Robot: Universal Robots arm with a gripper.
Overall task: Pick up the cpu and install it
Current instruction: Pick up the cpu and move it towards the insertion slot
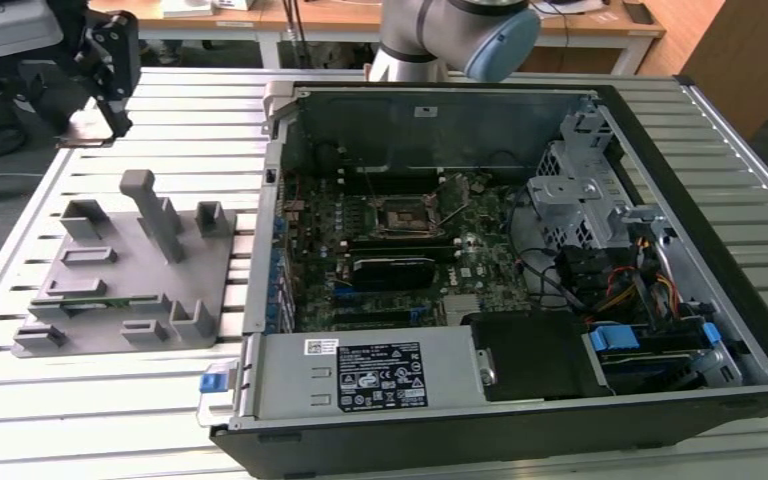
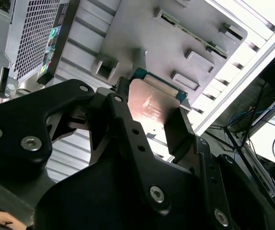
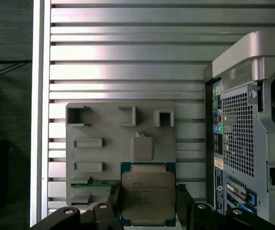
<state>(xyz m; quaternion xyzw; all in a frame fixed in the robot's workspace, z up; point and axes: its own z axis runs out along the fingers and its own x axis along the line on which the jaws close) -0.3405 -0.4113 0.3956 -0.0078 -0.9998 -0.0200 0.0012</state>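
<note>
— What sits nearest the lens?

— The gripper point(image 3: 148, 203), jaws clamped on two opposite edges of the cpu point(image 3: 148, 191), which hangs flat, metal lid up, above the grey fixture point(image 3: 104, 127).

— A delicate load?

— Probably: light, stiff and thin, with a slick lid and a fragile underside, so the rim looks the sound place to hold. Beyond lie the slatted counter point(image 3: 128, 48) and the open computer case point(image 1: 424, 125), its socket point(image 1: 395, 218) inside.

Nothing reads clearly: faint print lines cross the cpu point(image 3: 148, 191) lid clamped in the gripper point(image 3: 147, 196), and a printed label point(image 1: 381, 372) sits on the power supply point(image 1: 284, 390), well away from it.
</note>
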